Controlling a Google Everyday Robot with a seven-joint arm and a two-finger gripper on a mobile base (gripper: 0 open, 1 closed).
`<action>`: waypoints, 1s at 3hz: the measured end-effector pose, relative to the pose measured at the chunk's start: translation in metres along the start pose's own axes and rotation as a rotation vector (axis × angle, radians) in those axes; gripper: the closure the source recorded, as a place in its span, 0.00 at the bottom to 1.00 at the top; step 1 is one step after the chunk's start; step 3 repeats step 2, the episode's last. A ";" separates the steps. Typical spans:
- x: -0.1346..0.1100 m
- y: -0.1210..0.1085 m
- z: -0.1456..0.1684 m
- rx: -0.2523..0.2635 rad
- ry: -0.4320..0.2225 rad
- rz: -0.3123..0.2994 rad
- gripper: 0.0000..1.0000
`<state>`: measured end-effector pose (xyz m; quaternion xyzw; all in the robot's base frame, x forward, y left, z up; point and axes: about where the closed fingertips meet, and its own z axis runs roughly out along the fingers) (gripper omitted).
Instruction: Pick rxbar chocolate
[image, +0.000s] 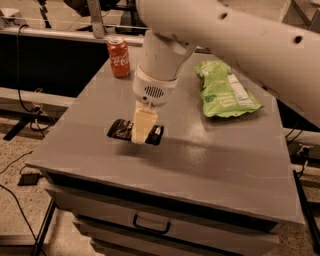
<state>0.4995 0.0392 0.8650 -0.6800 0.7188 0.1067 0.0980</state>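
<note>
The rxbar chocolate is a small flat dark bar with white text. It is held just above the grey table, left of the middle and near the front. My gripper hangs from the big white arm and grips the middle of the bar. It covers the bar's centre, so only the two dark ends show on either side. The bar is now just above the table top.
A red soda can stands at the table's back left. A green snack bag lies at the back right. The table has a drawer with a handle in front. A black bench and cables are to the left.
</note>
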 end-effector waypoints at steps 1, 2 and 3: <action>-0.002 -0.007 -0.031 0.010 -0.078 -0.001 1.00; -0.004 -0.007 -0.033 0.014 -0.085 -0.003 1.00; -0.004 -0.007 -0.033 0.014 -0.085 -0.003 1.00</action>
